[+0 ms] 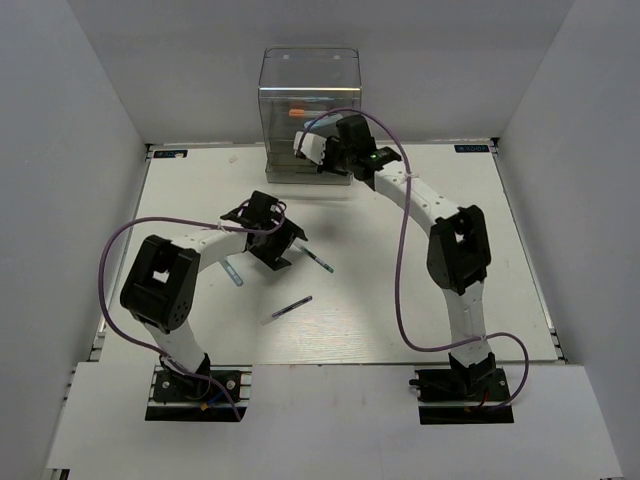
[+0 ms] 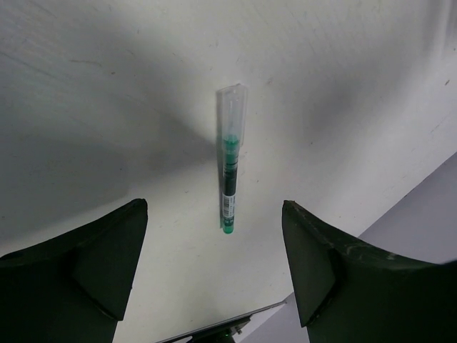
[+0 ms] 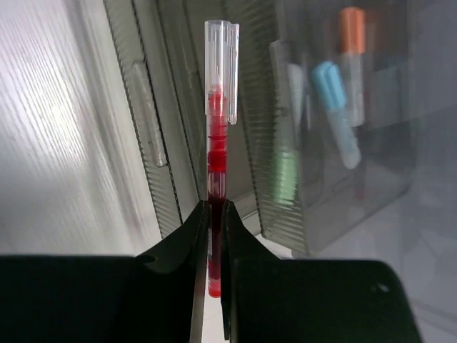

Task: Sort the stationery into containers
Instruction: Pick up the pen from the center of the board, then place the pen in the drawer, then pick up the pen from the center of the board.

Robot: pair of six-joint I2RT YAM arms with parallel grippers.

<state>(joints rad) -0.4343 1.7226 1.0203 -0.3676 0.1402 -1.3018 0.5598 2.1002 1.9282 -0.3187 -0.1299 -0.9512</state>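
Note:
My right gripper (image 3: 216, 211) is shut on a red pen (image 3: 216, 153) with a clear cap, held up against the ribbed drawer fronts (image 3: 153, 121) of the tall clear box (image 1: 310, 100). In the top view this gripper (image 1: 314, 149) is at the box's front. Markers with orange (image 3: 352, 32), light-blue (image 3: 335, 107) and green (image 3: 285, 175) caps show through the plastic. My left gripper (image 2: 214, 264) is open and empty above the table, with a green pen (image 2: 230, 164) lying just beyond its fingers. In the top view this gripper (image 1: 283, 243) is left of that pen (image 1: 320, 260).
A thin dark pen (image 1: 291, 307) lies on the table in front of the left gripper. A light-blue capped marker (image 1: 233, 272) lies beside the left arm. White walls close in the table on the left, right and back. Purple cables loop off both arms.

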